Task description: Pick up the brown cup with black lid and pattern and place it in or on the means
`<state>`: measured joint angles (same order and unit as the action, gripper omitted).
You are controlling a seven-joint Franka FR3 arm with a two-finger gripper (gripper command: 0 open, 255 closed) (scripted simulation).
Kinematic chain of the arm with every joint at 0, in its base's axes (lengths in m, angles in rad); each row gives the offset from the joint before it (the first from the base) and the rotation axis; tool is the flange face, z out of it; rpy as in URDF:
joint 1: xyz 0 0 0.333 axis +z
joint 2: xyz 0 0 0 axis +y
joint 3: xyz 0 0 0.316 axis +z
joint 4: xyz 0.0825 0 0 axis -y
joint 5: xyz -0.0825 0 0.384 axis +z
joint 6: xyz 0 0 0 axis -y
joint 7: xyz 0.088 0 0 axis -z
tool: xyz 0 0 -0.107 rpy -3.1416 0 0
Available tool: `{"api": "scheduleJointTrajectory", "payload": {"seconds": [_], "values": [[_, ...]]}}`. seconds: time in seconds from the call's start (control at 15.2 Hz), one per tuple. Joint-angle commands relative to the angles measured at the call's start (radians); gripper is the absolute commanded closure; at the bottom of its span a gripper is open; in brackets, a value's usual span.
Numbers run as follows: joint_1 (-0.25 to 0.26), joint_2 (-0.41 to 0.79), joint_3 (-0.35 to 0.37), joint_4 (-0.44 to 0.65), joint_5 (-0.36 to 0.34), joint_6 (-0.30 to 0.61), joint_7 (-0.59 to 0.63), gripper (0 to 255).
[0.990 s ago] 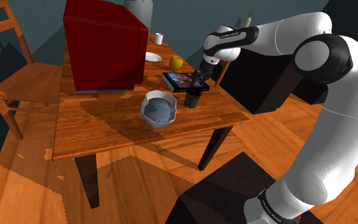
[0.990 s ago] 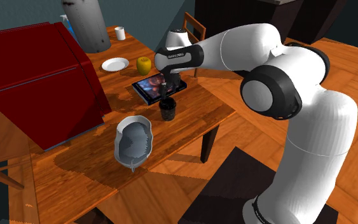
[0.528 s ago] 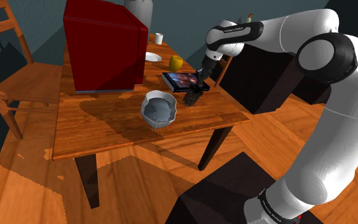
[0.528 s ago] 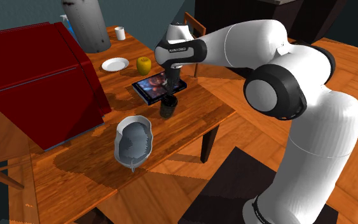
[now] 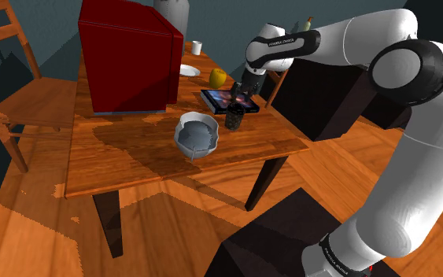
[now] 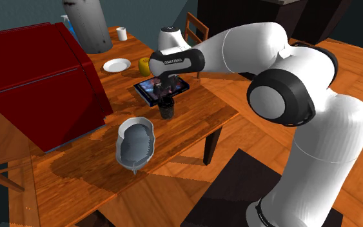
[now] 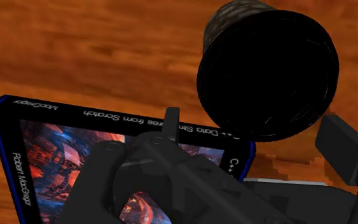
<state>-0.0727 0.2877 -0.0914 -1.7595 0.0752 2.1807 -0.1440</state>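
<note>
cup [image 5: 233, 120] just beside book [image 5: 219, 97], bowl [image 5: 196, 135] near

We see a glossy white arm [image 5: 420, 165] with dark-grey joints above its black box stand [image 5: 282, 244]; white lettering on the wrist; an all-black pincer [image 5: 240, 97].

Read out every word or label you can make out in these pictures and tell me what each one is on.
"Robert MacGregor": along one edge of the book.
"MacGregor": near a corner of the book.
"Data S... from Scratch": along another edge of the book; the middle word is partly covered.
White lettering on the arm: too small to read.
Dark cup: no lettering seen.
</note>
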Motion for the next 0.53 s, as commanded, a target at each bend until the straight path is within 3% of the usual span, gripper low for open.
{"api": "scheduleJointTrajectory", "payload": {"seconds": [0.0,0.46], "values": [[0.032,0.011,-0.005,-0.014,-0.034,0.053,0.097,0],[0.030,0.062,-0.003,-0.030,-0.027,0.121,0.093,0]]}}
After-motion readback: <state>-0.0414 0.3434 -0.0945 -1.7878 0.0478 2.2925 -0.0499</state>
